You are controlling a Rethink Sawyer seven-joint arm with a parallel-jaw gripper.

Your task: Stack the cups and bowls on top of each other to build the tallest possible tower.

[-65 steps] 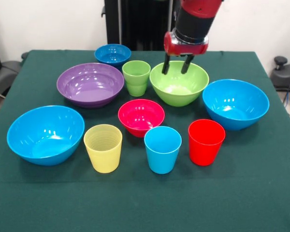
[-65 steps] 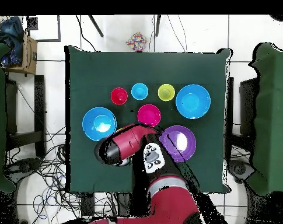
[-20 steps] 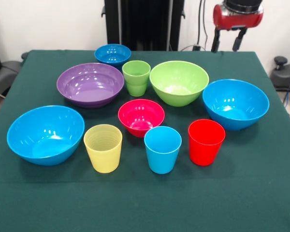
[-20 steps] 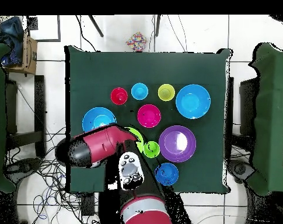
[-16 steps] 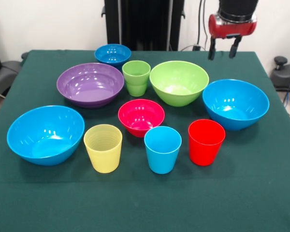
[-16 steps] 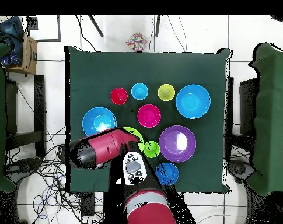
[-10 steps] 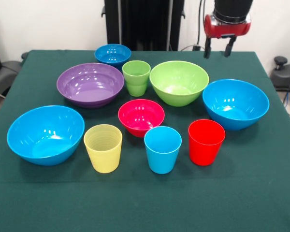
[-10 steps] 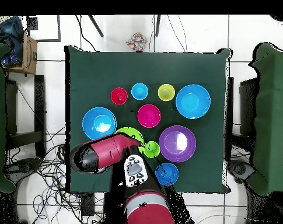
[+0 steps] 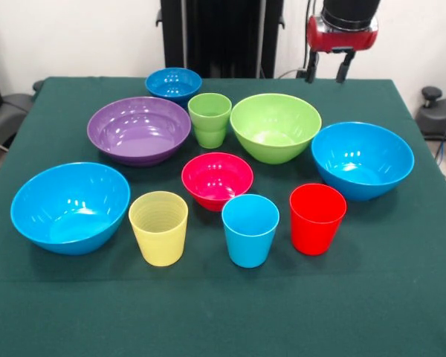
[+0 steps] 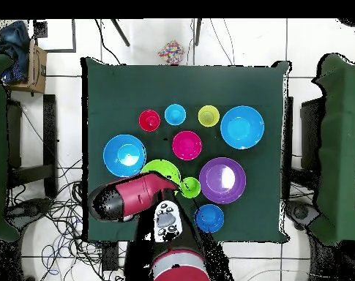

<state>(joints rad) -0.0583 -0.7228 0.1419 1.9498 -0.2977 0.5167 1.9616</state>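
Cups (image 9: pixel 250 229) and bowls (image 9: pixel 275 126), glossy plastic in green, yellow, blue, red and purple, stand singly, unstacked, on the green counter (image 9: pixel 223 312); end effector (image 9: pixel 327 68) released, empty, raised behind the lime bowl.

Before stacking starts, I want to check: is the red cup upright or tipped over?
Upright. The red cup stands on its base with its open mouth facing up, apart from its neighbours.
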